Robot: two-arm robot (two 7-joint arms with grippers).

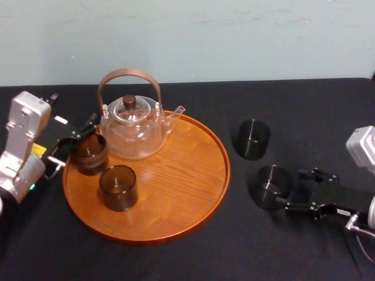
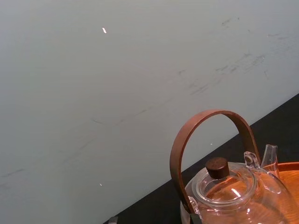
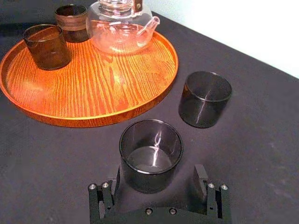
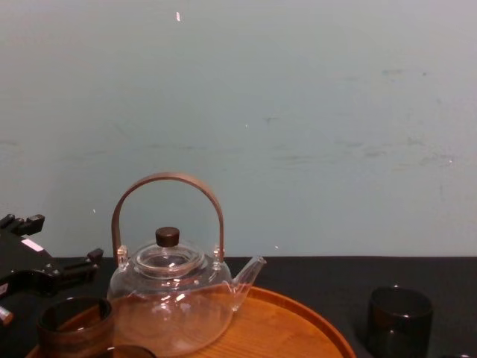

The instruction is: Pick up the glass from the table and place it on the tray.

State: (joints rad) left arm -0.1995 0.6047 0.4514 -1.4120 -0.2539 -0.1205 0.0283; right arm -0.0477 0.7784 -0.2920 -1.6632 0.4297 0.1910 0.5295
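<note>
- The glass (image 1: 272, 186) stands upright on the black table (image 1: 304, 111), to the right of the tray (image 1: 193, 193) and apart from its rim.
- The right pincer (image 1: 286, 190) reaches in from the right at table level. Its fingers are apart and sit one on each side of the glass. The right wrist view shows a narrow gap on at least one side, so they are not clamped on it.
- A second dark glass (image 1: 253, 139) stands on the table a little farther back, near the first but not touching it, and also off the tray.
- The tray lies left of centre on the table. A clear teapot (image 1: 133, 130) with an arched brown handle stands on its far left part, spout pointing right.
- A banded tumbler (image 1: 89, 153) stands at the tray's left edge, just in front of the teapot.
- A plain smoky tumbler (image 1: 118, 187) stands on the tray nearer than the banded one, close beside it.
- The left pincer (image 1: 75, 143) is at the tray's left rim, just beside the banded tumbler, with its fingers apart. I cannot tell whether they touch the tumbler.
</note>
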